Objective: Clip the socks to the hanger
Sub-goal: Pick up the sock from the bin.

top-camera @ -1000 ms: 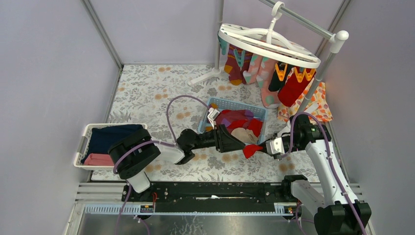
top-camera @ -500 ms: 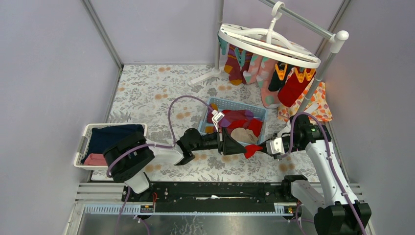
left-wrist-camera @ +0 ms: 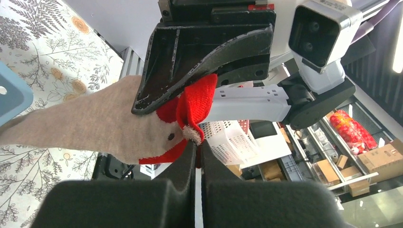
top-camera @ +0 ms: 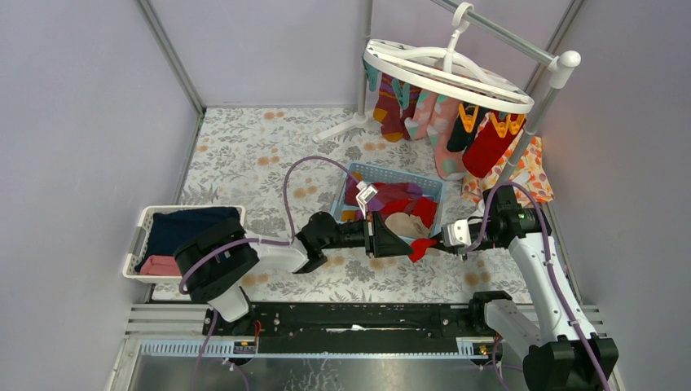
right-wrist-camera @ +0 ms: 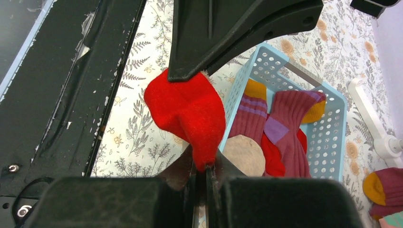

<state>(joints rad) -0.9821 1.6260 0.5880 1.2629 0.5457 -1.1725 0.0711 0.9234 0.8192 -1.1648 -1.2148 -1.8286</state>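
A beige sock with red ends [top-camera: 419, 248] hangs just in front of the blue basket, gripped from both sides. My left gripper [top-camera: 407, 244] is shut on its red edge [left-wrist-camera: 195, 102]; the beige body [left-wrist-camera: 85, 123] trails to the left in the left wrist view. From the right, my right gripper [top-camera: 437, 242] is shut on the same sock's red end [right-wrist-camera: 187, 104]. The white oval hanger [top-camera: 448, 72] hangs at the back right on the rack. Several socks [top-camera: 440, 126] are clipped under it by orange and teal clips. More socks [right-wrist-camera: 285, 118], maroon and red, lie in the basket.
The blue basket [top-camera: 363, 173] sits mid-table on the floral cloth. A white basket [top-camera: 138, 236] with navy and pink cloth stands at the left. An orange floral cloth [top-camera: 534, 173] lies at the rack's foot. The rack's grey pole [top-camera: 538, 122] and white foot [top-camera: 342, 126] stand behind.
My left gripper has closed on the sock's red edge after moving slightly back toward me. The right gripper, still shut on the sock, has barely moved.
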